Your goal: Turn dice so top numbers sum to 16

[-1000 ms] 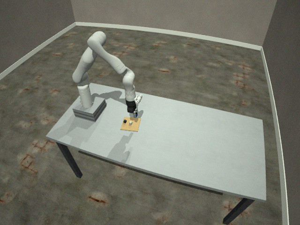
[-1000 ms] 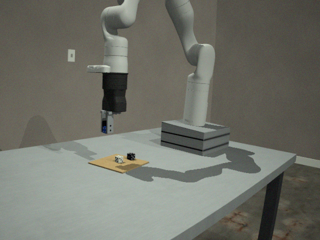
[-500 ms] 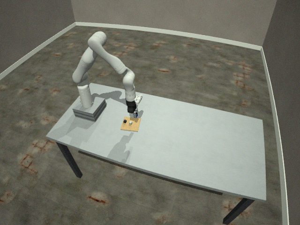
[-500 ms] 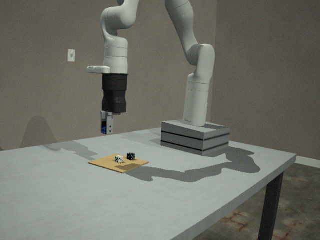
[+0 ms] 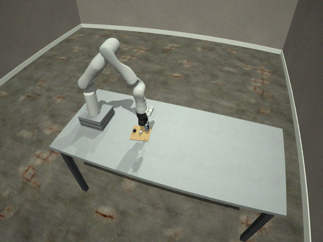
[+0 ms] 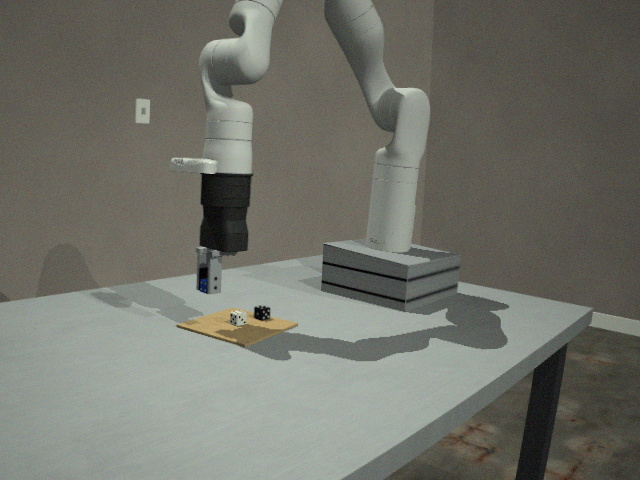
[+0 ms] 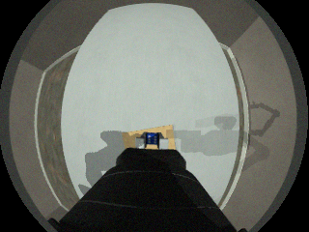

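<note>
The hand [image 5: 147, 128] [image 6: 208, 291] [image 7: 152, 137] is clamped on the blue die [image 5: 148, 128] [image 6: 203, 285] [image 7: 152, 138], which hangs low between the two fingers, above the counter [image 5: 208, 156] [image 6: 155, 392] [image 7: 150, 72]. The mat [image 5: 138, 137] [image 6: 206, 328] [image 7: 166, 130] lies flat on the counter, nearer the end with the arm's base than the far short edge, and well in from the corners. On it sit the white die [image 5: 140, 132] [image 6: 237, 317] and, toward the base end, the black die [image 5: 134, 130] [image 6: 262, 312], well apart from the hand and, as far as can be told, flat. A die like this is likely light, stiff and hard to break; it should not give under the fingers, but its smooth sides may slip or pivot if taken off centre. The best hold is across two opposite upright faces, square to them and at mid height, with modest force, leaving the underside free to meet the mat. The mat looks thin and probably slides easily, so the die should come down straight and gently, with room from the white die, and the fingers should part before any sideways move. The top numbers are too small to add up surely, so whether the sum is sixteen cannot be told.
</note>
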### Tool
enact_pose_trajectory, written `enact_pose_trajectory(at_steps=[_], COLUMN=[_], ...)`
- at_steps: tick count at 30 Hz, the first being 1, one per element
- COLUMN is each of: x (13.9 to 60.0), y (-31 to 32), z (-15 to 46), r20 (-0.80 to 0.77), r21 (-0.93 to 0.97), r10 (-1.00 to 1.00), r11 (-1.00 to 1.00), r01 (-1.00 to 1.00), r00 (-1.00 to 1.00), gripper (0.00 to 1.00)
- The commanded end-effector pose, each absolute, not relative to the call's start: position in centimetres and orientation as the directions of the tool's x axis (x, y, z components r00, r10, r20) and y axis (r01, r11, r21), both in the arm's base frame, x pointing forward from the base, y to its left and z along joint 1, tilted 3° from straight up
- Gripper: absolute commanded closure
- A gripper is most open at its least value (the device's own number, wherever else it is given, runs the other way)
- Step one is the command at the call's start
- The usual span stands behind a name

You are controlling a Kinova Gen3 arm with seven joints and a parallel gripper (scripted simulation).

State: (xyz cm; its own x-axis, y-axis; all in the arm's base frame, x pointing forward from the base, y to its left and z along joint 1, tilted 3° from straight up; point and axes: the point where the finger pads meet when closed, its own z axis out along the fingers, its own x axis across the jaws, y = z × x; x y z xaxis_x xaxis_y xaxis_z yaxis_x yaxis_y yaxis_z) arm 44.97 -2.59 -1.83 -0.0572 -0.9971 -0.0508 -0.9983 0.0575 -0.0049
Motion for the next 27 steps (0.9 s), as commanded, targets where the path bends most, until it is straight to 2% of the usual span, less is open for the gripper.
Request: enact_pose_trajectory(at_steps=[1, 13, 27], x=[44.4, 44.4, 44.4], y=[-2.2, -2.0, -2.0], z=[-3.9, -7.2, -7.4], r20=[-0.053, -0.053, -0.053], r21=[0.016, 0.016, 0.016], r10=[-0.997, -0.997, -0.997], r11=[0.052, 0.052, 0.052], r01=[-0.999, -0.999, -0.999], r00=[-0.053, -0.053, -0.053], gripper=[0.6, 0.6, 0.6])
